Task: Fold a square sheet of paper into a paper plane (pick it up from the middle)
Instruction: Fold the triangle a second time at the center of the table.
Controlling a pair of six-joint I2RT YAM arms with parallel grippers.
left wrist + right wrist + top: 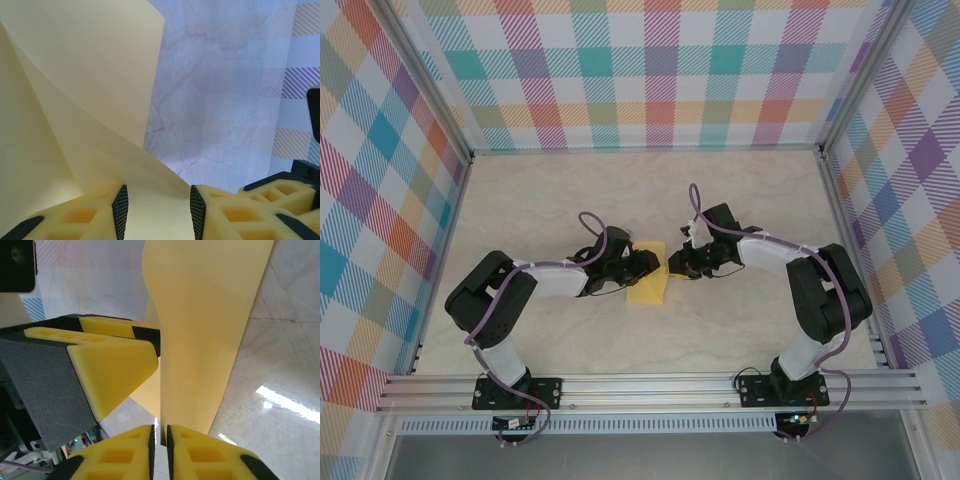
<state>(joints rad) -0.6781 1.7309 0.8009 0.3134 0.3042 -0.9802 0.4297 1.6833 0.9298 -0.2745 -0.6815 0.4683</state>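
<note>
My two arms meet over the middle of the worktop [750, 200], and the square sheet of paper [648, 290] lies between them, a pale yellow shape with its near part flat on the surface and its far part lifted where I have it. My left end effector [645, 266] comes in from the left and sits on the sheet's left side. In the left wrist view its jaws stand partly open, with the black pads [120, 207] clearly apart. The paper runs through the gap between them and rises away in a smooth curved fold toward the far left, and I cannot see either pad pressing it. My right end effector [676, 262] reaches in from the right and touches the sheet's right edge. In the right wrist view its fingers [135, 452] are drawn almost together, leaving only a thin slit. A strip of the yellow paper stands up out of that slit, not yet pinched there, and it widens as it climbs. The yellow fingers of my left end effector sit just beside it on the left, close to the paper.
</note>
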